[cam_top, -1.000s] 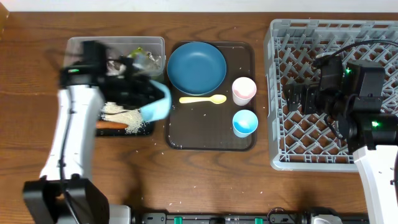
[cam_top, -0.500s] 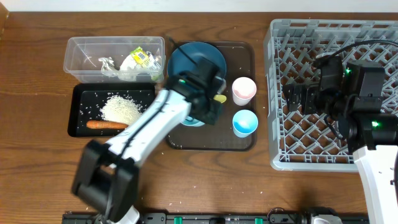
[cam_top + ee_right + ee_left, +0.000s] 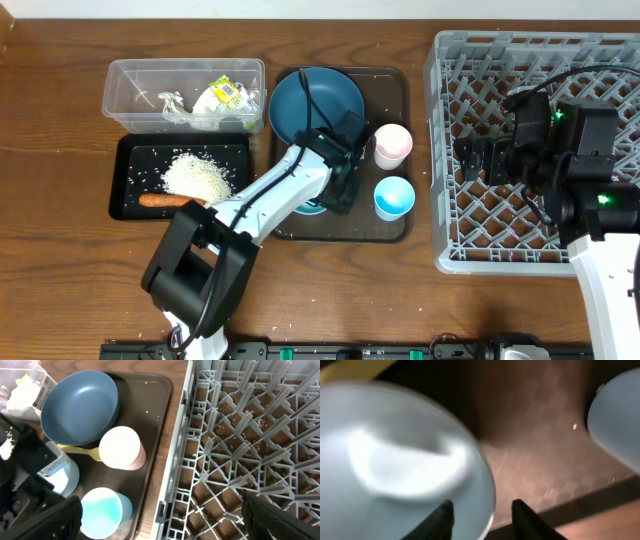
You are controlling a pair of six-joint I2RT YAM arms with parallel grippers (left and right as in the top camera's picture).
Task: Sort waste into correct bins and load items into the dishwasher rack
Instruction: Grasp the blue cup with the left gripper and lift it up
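Bowl (image 3: 69, 478) now beside two cups (image 3: 392, 145) (image 3: 394, 196)

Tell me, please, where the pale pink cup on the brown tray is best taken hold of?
Probably its rim on the side facing the dishwasher rack, from above, one finger inside and one outside. The pale pink cup stands upright, mouth open upward; the yellow spoon lies at its opposite side and the light blue cup stands close, so the rack side looks freest.
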